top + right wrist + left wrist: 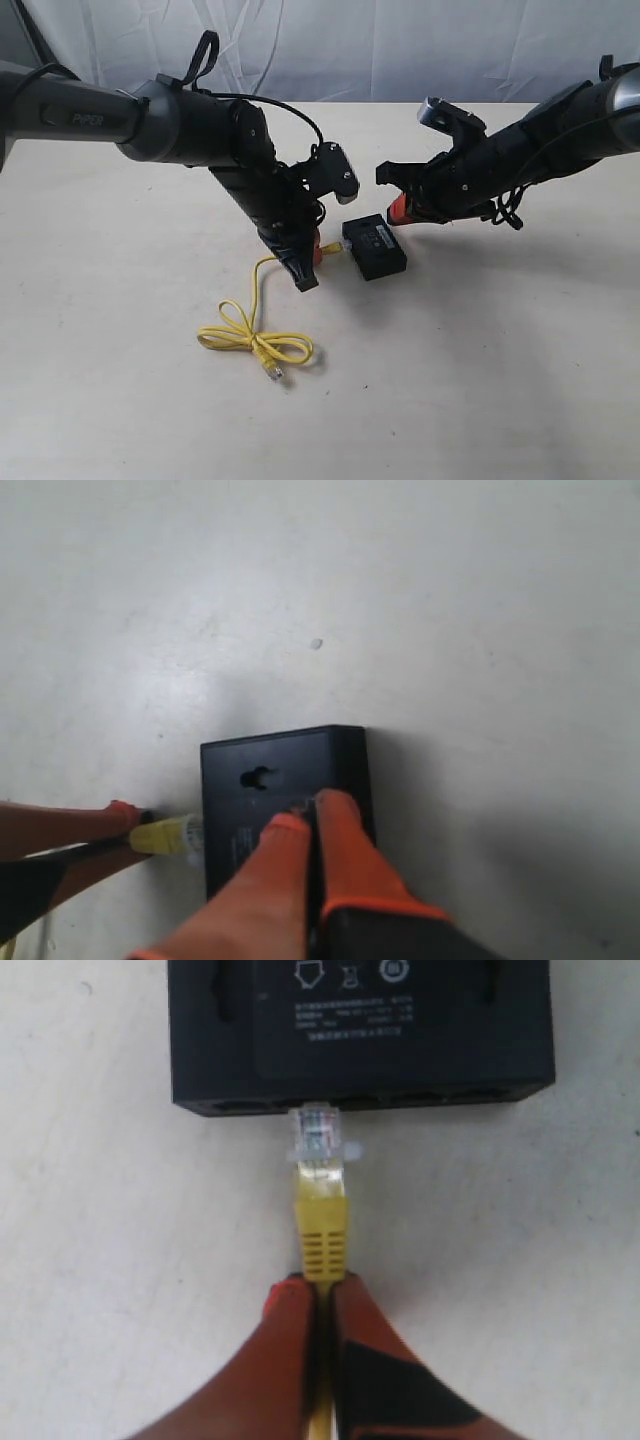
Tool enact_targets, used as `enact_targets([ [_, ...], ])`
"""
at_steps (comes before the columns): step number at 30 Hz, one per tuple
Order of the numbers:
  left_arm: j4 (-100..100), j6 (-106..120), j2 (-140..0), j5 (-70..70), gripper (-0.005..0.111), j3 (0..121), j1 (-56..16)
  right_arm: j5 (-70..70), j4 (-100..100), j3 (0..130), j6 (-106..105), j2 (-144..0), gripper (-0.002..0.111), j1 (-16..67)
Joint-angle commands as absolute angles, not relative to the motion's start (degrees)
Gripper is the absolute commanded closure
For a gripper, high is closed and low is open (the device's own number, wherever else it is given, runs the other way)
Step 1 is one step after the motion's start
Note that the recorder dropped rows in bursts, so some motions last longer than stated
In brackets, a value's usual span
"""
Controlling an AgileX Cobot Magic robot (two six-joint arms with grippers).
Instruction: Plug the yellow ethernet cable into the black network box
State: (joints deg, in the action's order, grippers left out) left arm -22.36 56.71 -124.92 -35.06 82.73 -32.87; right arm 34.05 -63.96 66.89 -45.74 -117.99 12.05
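Observation:
The black network box (375,247) lies flat mid-table, label up. In the left wrist view my left gripper (322,1285) is shut on the yellow ethernet cable (321,1225) just behind its boot. The clear plug (318,1135) has its tip at a port in the near side of the box (360,1030), and most of the plug is still outside. My right gripper (312,815) is shut, with its fingertips over the top of the box (270,770); I cannot tell whether they touch it. The rest of the cable lies in loops (250,338) with its free plug (272,371) on the table.
The pale table (500,380) spreads around the box. A white cloth backdrop (380,50) hangs behind the far edge. The left arm (190,125) and the right arm (540,140) reach in over the table from each side.

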Motion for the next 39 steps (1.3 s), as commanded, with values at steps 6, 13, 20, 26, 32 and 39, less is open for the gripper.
enact_targets([
  [6, -20.78, 55.29, -124.89, -36.31, 0.107, 82.83, -33.22, 30.44, -61.95, 67.11, -44.36, -117.43, 0.108, 12.03],
  [13, -20.02, 53.89, -124.89, -36.17, 0.107, 82.83, -33.22, 29.77, -59.5, 67.11, -43.31, -117.67, 0.108, 12.03],
  [20, -20.12, 54.0, -124.89, -35.9, 0.107, 82.83, -33.22, 31.89, -60.19, 67.11, -43.31, -119.69, 0.108, 12.03],
  [26, -20.69, 54.14, -124.89, -35.36, 0.107, 82.83, -33.22, 32.2, -61.86, 67.11, -43.7, -119.81, 0.108, 12.03],
  [32, -20.82, 54.14, -124.89, -35.12, 0.107, 82.83, -33.22, 33.56, -62.12, 67.11, -45.5, -119.81, 0.108, 12.03],
  [39, -20.95, 54.53, -124.89, -34.98, 0.107, 82.83, -33.22, 35.36, -62.74, 67.11, -47.4, -119.81, 0.108, 12.03],
])
